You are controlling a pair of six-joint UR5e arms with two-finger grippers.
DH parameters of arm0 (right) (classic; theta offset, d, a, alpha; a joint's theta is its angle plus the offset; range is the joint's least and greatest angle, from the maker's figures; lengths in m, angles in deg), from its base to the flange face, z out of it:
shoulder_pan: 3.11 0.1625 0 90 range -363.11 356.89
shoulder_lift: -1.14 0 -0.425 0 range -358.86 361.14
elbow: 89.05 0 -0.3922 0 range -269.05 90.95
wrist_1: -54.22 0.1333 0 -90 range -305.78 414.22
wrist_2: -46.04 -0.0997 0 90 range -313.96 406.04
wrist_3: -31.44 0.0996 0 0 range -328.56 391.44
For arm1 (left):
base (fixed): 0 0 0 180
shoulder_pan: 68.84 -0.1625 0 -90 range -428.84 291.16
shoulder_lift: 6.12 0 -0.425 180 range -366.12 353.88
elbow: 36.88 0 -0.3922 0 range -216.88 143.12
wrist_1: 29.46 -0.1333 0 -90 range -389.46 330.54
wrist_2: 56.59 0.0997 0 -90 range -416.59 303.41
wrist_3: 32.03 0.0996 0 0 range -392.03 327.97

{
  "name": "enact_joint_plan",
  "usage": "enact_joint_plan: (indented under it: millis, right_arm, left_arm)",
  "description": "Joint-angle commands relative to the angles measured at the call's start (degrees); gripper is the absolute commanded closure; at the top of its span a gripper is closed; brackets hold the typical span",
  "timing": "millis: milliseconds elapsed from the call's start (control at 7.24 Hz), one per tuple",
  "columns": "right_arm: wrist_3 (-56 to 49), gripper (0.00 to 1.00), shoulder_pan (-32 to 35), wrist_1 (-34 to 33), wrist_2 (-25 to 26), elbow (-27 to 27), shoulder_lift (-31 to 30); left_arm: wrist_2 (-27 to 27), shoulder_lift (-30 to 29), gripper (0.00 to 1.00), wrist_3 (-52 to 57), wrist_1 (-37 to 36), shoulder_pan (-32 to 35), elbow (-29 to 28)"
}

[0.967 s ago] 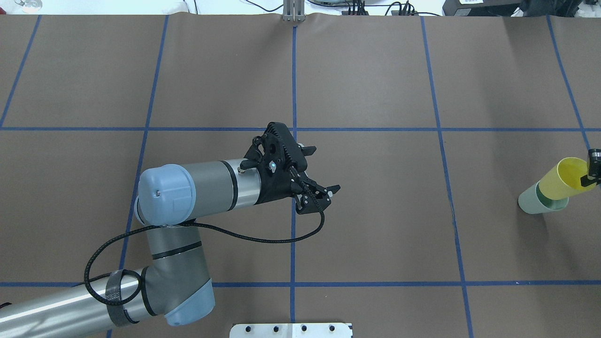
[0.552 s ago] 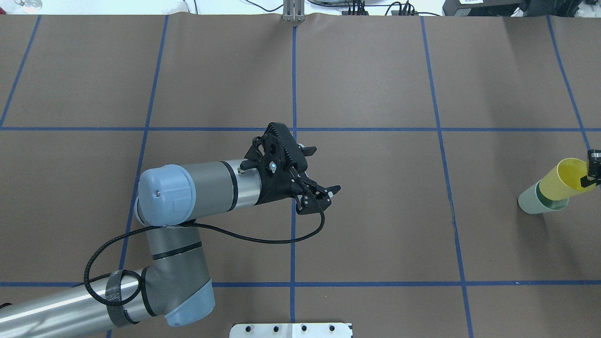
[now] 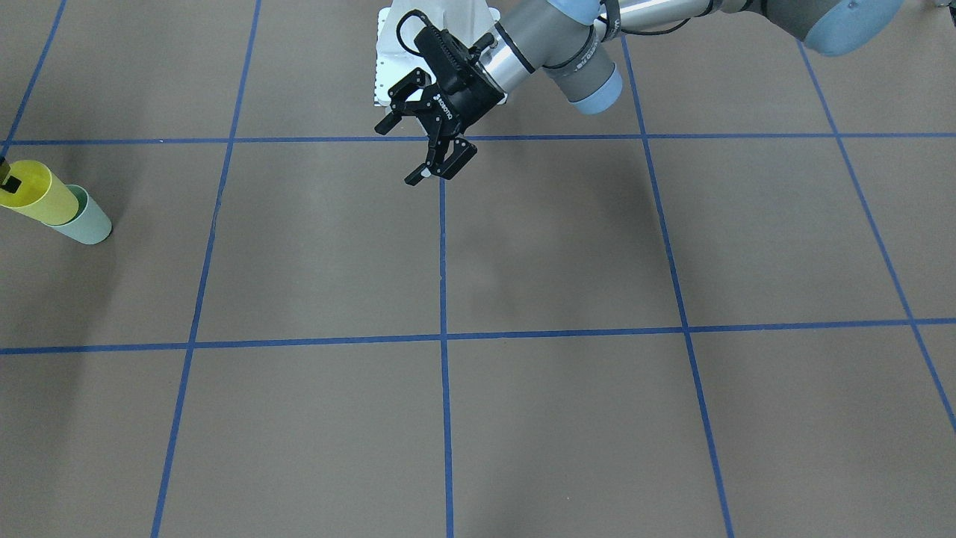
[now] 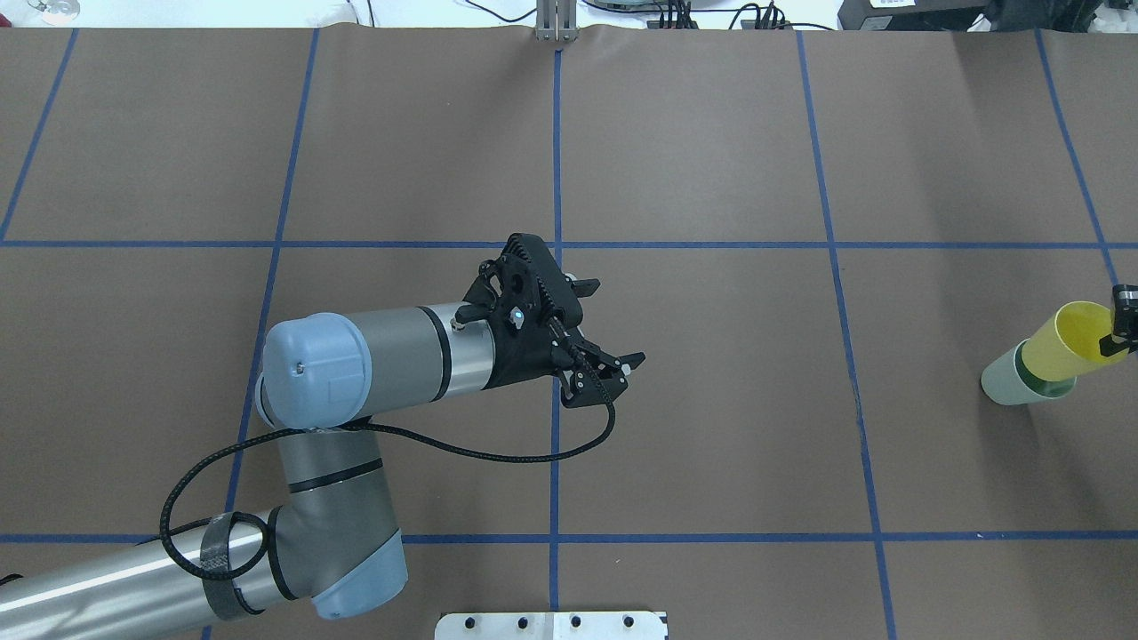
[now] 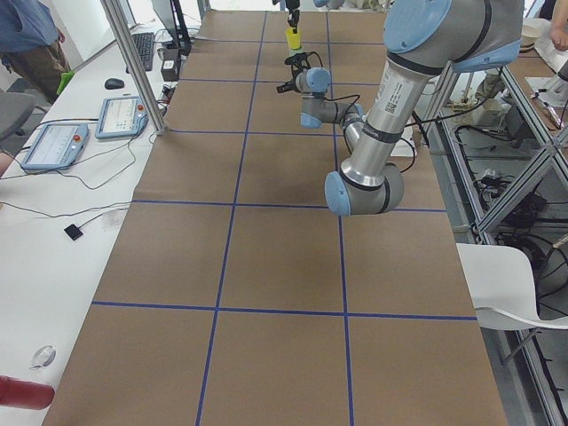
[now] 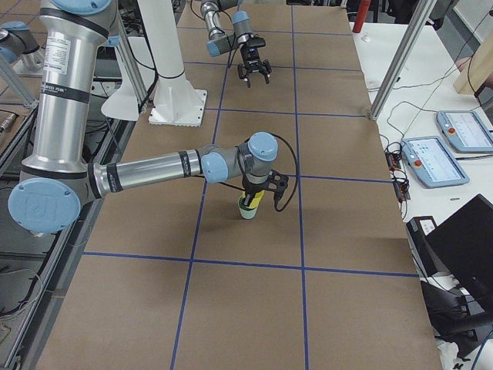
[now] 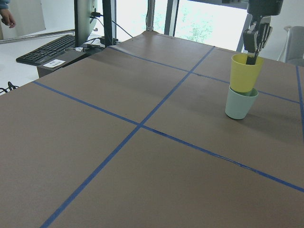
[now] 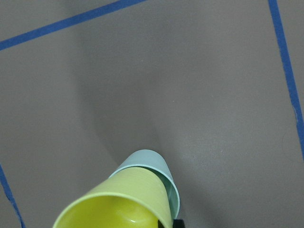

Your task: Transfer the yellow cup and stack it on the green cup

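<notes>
- My right claw (image 7: pixel 253 50) is clenched on the rim of the yellow cup (image 7: pixel 246 73), one finger inside the mouth and one outside, at about 12 o'clock on the rim in the left wrist view.
- My left claw (image 4: pixel 613 322) hangs released near the middle of the table (image 4: pixel 711 444). Its jaws are spread wide around nothing and point toward 3 o'clock in the overhead view.
- In the overhead view the frame cuts off the right claw at 3 o'clock, so only a black fingertip shows there.
- From my right wrist, the yellow cup's near rim runs off the bottom edge and my fingers barely show.
- The yellow cup fills the mouth of the green cup (image 7: pixel 240 103), so I cannot tell how deep it sits.
- Blue tape lines (image 4: pixel 556 160) cross the brown table. A keyboard (image 7: pixel 47 50) lies on a side desk at 10 o'clock in the left wrist view.
- The yellow cup is bright, plain, tapered and upright.
- Its base is inside the pale green cup, which stands on the table at the overhead view's 3 o'clock edge.
</notes>
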Motion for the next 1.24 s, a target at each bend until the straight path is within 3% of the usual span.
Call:
enact_joint_plan:
  millis: [0, 552, 690, 829, 967, 1105]
  right_arm:
    - [0.03, 1.00, -0.06, 0.00, -0.33, -0.10, -0.04]
    - [-0.06, 1.00, -0.06, 0.35, -0.42, -0.18, -0.30]
    - [-0.15, 0.85, -0.06, 0.35, -0.42, -0.18, -0.39]
    - [-0.15, 0.48, -0.06, 0.35, -0.42, -0.27, -0.39]
    - [0.03, 0.00, -0.06, 0.35, -0.42, -0.27, -0.48]
    - [-0.06, 0.00, -0.15, 0.35, -0.42, -0.27, -0.39]
  left_arm:
    - [0.00, 0.00, 0.01, 0.00, -0.03, -0.09, 0.07]
    - [0.00, -0.09, 0.01, -1.85, -0.03, -0.18, 0.07]
    - [0.00, -0.09, 0.01, -1.85, -0.03, -0.18, 0.16]
    - [0.00, -0.09, 0.01, -1.93, -0.03, -0.18, 0.16]
    - [0.00, -0.17, 0.01, -1.93, -0.03, -0.18, 0.16]
    - [0.00, -0.26, 0.01, -2.02, -0.03, -0.18, 0.16]
